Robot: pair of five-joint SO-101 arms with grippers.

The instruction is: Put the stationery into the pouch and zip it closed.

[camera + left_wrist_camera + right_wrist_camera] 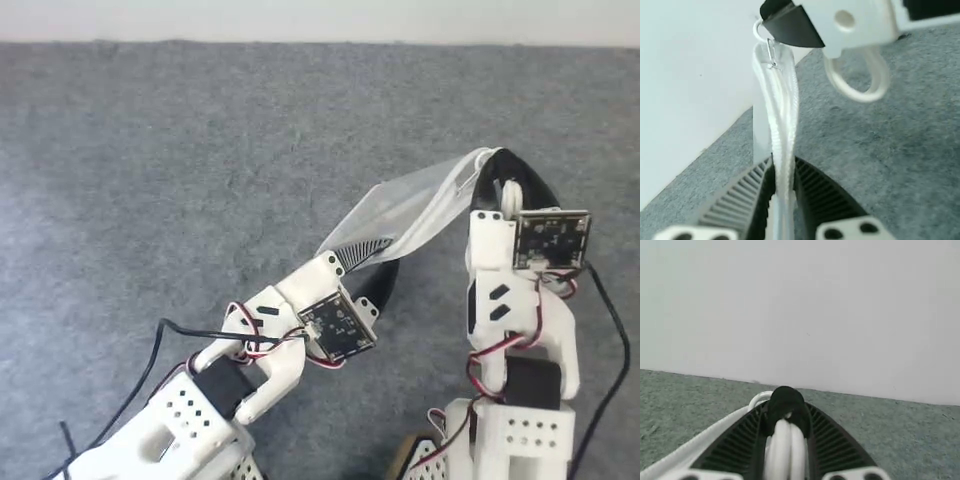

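Up above the grey table, the pouch is stretched between two arms. It looks see-through, with a white zip edge. Its long side slants from the left gripper away to the right gripper. Both grippers squeeze tight on its ends. The right one maybe pinches the zip tab.
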